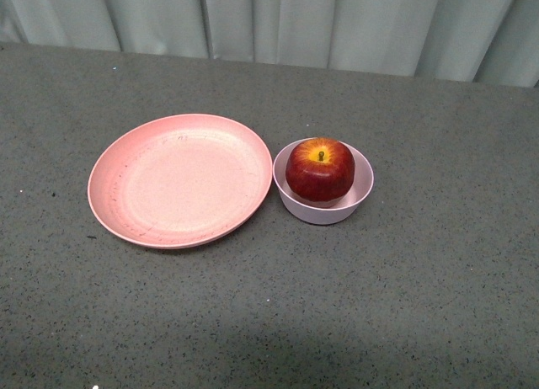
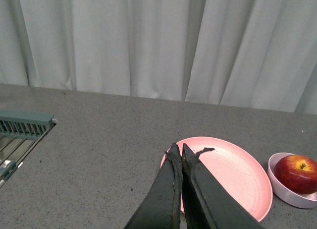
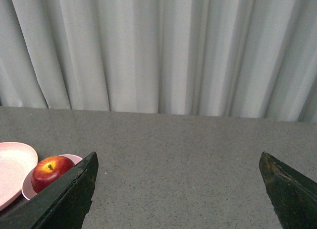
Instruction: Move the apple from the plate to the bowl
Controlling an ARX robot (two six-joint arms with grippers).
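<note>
While left jaws press together and right spread, glossy apple [image 1: 320, 169] fills the round bowl [image 1: 360, 195].

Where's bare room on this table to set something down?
The plate is bare, and so is the table right of the bowl and in front of both dishes. Crowded: the bowl, filled by the apple.

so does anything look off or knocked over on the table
Nothing stands out. The apple sits upright in the bowl, stem up, and the plate lies flat beside it with nothing on it.
</note>
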